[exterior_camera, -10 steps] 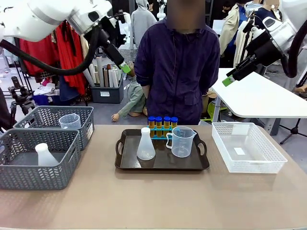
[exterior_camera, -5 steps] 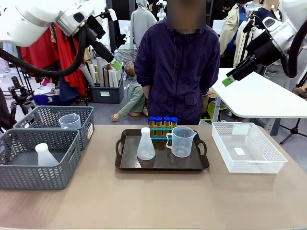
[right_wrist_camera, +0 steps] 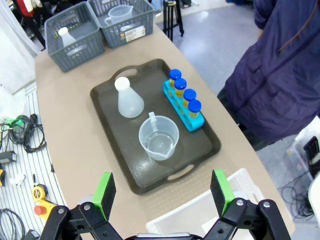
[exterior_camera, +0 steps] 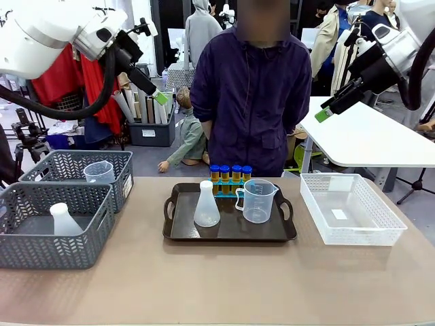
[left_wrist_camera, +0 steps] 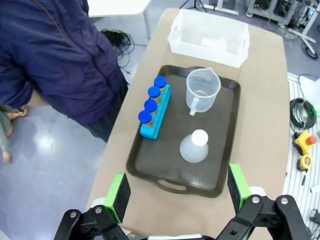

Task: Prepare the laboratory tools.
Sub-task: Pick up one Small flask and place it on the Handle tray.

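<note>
A dark tray [exterior_camera: 230, 227] sits mid-table in front of the person. On it stand a translucent white conical flask [exterior_camera: 206, 204], a clear handled measuring beaker [exterior_camera: 257, 200] and several blue-capped test tubes of yellow liquid [exterior_camera: 230, 174] in a blue rack. My left gripper [exterior_camera: 161, 98] hangs high at the upper left, open and empty; its wrist view looks down on the rack [left_wrist_camera: 154, 113], beaker [left_wrist_camera: 202, 90] and flask [left_wrist_camera: 195, 147]. My right gripper [exterior_camera: 323, 114] is raised at the upper right, open and empty, above the flask [right_wrist_camera: 127, 100], beaker [right_wrist_camera: 158, 137] and tubes [right_wrist_camera: 184, 105].
Two grey mesh baskets [exterior_camera: 41, 248] [exterior_camera: 126, 170] stand at the table's left, holding another flask [exterior_camera: 64, 221] and another beaker [exterior_camera: 99, 172]. A white lattice basket [exterior_camera: 353, 234] sits right of the tray. The person [exterior_camera: 251, 88] stands at the far edge.
My left arm has swung left and back, carrying its gripper away from the person. The right arm and everything on the table have stayed put.
</note>
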`<state>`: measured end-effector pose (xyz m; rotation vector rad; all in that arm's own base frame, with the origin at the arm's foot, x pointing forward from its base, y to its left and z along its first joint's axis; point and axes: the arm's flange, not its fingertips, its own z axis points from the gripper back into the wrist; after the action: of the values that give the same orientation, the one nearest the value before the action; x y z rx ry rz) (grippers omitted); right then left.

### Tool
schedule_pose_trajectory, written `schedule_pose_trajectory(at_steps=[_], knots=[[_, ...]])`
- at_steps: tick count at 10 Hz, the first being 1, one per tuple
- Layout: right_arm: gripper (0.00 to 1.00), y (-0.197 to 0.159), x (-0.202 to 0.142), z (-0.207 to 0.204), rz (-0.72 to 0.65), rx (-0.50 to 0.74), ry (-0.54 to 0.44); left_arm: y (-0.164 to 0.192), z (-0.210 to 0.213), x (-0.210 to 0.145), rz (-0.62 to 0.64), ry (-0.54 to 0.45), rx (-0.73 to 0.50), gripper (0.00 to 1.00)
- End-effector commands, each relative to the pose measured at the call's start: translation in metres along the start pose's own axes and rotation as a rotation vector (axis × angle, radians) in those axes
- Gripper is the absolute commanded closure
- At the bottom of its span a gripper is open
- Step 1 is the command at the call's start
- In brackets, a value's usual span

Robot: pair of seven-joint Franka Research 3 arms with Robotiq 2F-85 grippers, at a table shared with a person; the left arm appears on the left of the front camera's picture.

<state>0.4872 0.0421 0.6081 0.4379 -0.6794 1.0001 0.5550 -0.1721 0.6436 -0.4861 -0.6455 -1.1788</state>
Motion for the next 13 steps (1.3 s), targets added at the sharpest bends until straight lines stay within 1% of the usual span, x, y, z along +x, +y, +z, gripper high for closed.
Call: schedule_pose_trajectory(at_steps=[1, 2, 3, 13], knots=[[0.0, -0.0003, 0.0002, 0.0006, 0.009, 0.004, -0.002, -0.0077, 0.0003, -0.0036, -0.022, -0.048, 0.015, 0.0], [0.0, -0.0003, 0.0002, 0.0006, 0.009, 0.004, -0.002, -0.0061, -0.001, -0.002, -0.02, -0.046, 0.021, 0.0], [0.0, -0.0003, 0.0002, 0.0006, 0.009, 0.004, -0.002, -0.0013, 0.0004, 0.0019, -0.002, -0.006, 0.006, 0.0], [0.0, -0.0003, 0.0002, 0.0006, 0.009, 0.004, -0.002, -0.0013, 0.0004, 0.0019, -0.002, -0.006, 0.006, 0.0]])
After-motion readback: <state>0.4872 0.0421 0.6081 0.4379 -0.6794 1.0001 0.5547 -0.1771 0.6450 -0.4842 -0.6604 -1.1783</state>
